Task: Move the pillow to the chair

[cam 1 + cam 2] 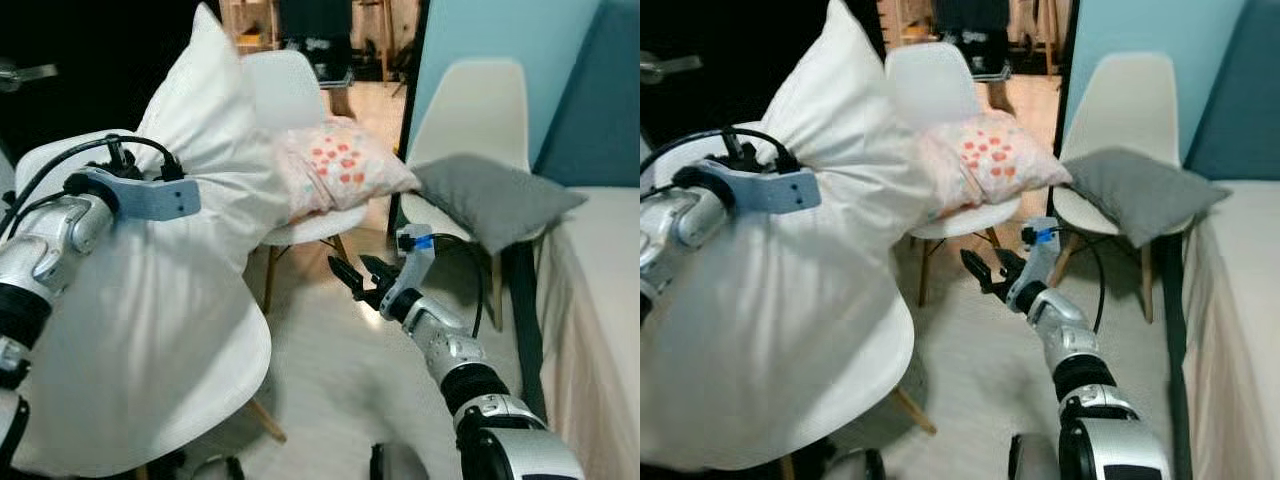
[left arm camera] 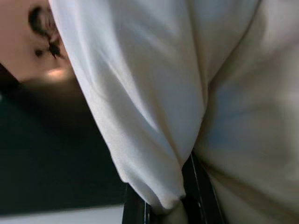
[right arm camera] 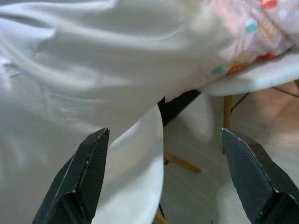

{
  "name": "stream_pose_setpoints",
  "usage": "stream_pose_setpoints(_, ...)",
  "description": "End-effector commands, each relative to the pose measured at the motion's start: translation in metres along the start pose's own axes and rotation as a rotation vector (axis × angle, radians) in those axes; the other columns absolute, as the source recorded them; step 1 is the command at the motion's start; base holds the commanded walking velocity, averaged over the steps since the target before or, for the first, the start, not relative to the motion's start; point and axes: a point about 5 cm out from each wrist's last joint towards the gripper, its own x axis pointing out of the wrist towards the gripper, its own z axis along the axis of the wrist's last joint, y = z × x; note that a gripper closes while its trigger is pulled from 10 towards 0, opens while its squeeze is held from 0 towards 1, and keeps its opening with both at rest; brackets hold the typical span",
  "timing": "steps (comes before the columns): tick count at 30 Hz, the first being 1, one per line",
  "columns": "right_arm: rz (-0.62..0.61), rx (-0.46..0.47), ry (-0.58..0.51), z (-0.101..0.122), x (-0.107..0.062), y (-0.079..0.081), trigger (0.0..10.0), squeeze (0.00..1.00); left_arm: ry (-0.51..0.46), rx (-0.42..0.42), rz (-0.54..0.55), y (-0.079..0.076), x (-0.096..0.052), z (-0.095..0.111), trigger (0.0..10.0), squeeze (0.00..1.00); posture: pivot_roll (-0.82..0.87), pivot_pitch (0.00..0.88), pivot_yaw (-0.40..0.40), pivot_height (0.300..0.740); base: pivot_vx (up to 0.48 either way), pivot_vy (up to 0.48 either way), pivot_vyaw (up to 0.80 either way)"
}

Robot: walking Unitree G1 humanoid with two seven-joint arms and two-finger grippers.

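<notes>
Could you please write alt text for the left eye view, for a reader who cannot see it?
The robot's left gripper pinches a large white pillow that rests on a white chair close in front. The right gripper hangs open over the floor beside it. Behind stand two more white chairs, one bearing a pink patterned pillow, the other a grey pillow.

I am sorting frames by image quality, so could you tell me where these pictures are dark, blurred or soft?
Eye views: black upper left corner, white pillow bright, slightly soft. Left wrist view: dark, shaded beside the cloth. Right wrist view: near fingers sharp, patterned pillow blurred.
</notes>
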Motion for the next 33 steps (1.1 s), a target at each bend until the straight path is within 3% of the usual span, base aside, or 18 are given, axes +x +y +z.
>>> stream_pose_setpoints(1,-0.004,0.009,0.013,-0.002,0.002,0.001,10.0,0.00,0.040,0.080,0.114,0.031,0.000,-0.017,10.0,0.00,-0.10,0.000,0.041,0.546,0.000,0.000,0.00)
stream_pose_setpoints(6,-0.003,0.018,0.019,-0.005,0.001,0.002,10.0,0.00,0.085,0.185,0.105,0.047,-0.003,-0.035,10.0,0.00,-0.10,0.000,0.040,0.526,0.000,0.000,0.00)
stream_pose_setpoints(14,0.012,0.024,0.032,-0.010,0.000,0.004,10.0,0.00,0.155,0.292,0.050,0.051,-0.010,-0.058,10.0,0.00,-0.09,0.004,0.037,0.501,0.000,0.000,0.00)
stream_pose_setpoints(20,0.098,0.038,-0.017,-0.010,-0.001,0.011,10.0,0.00,0.198,0.278,-0.019,0.055,-0.019,-0.071,10.0,0.00,-0.08,0.019,0.039,0.501,0.000,0.000,0.00)
stream_pose_setpoints(27,0.194,0.006,-0.020,-0.013,0.001,0.023,10.0,0.00,0.198,0.276,-0.065,0.053,-0.028,-0.080,10.0,0.00,-0.06,0.021,0.033,0.501,0.000,0.000,0.80)
stream_pose_setpoints(33,0.202,0.020,-0.031,-0.013,0.001,0.024,10.0,0.00,0.220,0.307,-0.040,0.071,-0.032,-0.089,10.0,0.00,-0.05,0.024,0.032,0.501,0.000,0.000,0.80)
